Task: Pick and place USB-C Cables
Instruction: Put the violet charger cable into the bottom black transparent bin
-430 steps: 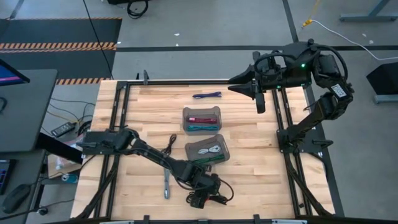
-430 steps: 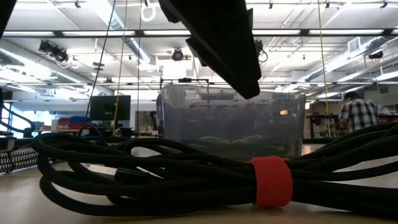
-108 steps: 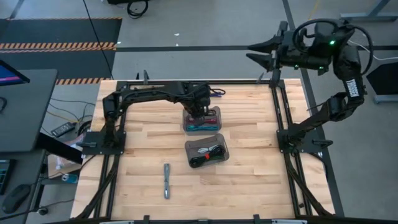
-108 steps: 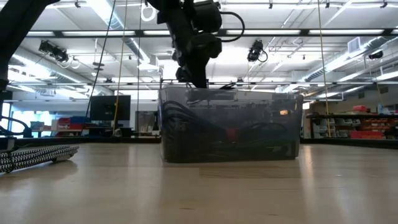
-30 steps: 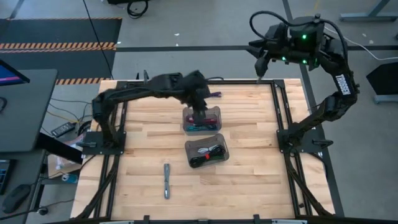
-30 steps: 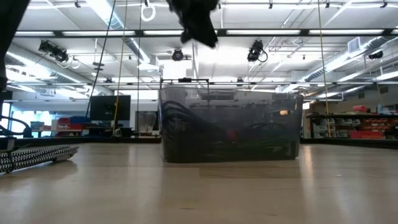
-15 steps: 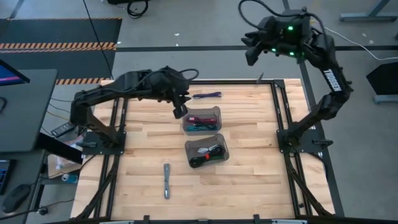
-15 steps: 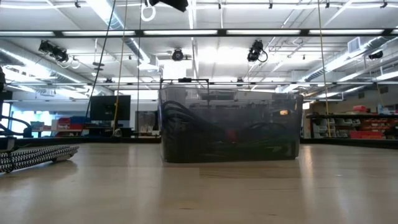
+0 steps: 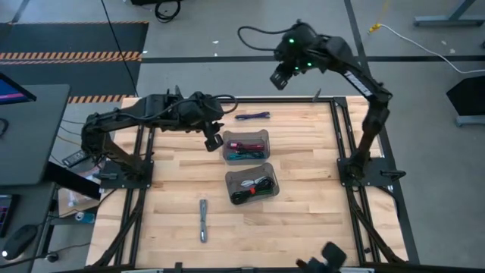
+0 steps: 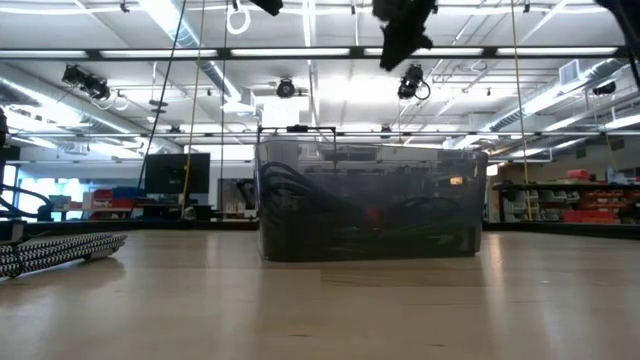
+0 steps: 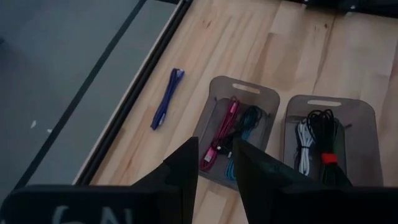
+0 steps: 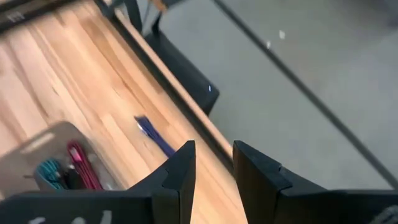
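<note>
Table (image 9: 303, 174): pale wood planks, smooth, matt. Bins (image 9: 252, 183) on it: translucent grey plastic, slightly glossy. Braided, woven-looking cable (image 10: 60, 250) left of the near bin. Frame rails (image 9: 345, 163): matt black metal.

Purple cable (image 9: 252, 116); maroon cable (image 9: 244, 145) and teal cable (image 9: 244, 155) in one translucent grey bin (image 9: 264, 135); white cable (image 11: 302, 144); black cable with red band (image 11: 326, 140).

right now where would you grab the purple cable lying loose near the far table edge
Take the thin purple cable at its middle, from straight above, tool fingers across its length: it lies flat and straight on bare wood, apart from the translucent grey bins. The right tool hangs nearest.
</note>
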Motion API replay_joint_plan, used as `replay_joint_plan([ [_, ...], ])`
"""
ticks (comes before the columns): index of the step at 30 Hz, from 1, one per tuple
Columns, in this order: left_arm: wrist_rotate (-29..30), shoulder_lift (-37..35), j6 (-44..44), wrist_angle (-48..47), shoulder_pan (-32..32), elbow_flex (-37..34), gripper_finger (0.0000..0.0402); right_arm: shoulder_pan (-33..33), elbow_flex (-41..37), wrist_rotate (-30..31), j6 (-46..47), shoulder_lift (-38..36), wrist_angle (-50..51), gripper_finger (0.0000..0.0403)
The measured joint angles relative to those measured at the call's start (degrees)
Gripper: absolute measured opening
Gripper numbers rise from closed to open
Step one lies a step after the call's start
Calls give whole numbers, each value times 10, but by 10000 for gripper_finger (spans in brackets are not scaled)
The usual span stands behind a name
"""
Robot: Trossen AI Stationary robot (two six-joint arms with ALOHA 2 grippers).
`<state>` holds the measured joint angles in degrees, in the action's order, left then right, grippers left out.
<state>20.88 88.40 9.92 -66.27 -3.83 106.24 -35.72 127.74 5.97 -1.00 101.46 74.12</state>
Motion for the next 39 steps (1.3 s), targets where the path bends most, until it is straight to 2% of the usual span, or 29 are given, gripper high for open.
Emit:
replay_joint_plan([
  [3, 1, 0, 0, 0, 2, 0, 107, -9, 0, -11, 2, 29, 8, 113],
  [7, 1, 0, 0, 0, 3, 0, 107, -21, 0, -90, 10, 61, 10, 114],
  [10, 1, 0, 0, 0, 2, 0, 107, -22, 0, -109, 9, 79, 21, 114],
  [14, 1, 0, 4, -2, 5, 0, 107, -22, 0, -108, -6, 93, 42, 114],
  [22, 1, 0, 30, -21, 8, 0, 107, -34, 1, -47, -5, 107, 55, 114],
  [30, 12, -1, 30, -20, 8, 0, 107, -57, 1, -69, 11, 111, 96, 114],
  [33, 15, -1, 30, -20, 8, 0, 107, -63, 1, -89, -2, 111, 99, 114],
  [39, 16, -1, 30, -20, 8, 0, 107, -64, -12, -86, -29, 126, 88, 114],
])
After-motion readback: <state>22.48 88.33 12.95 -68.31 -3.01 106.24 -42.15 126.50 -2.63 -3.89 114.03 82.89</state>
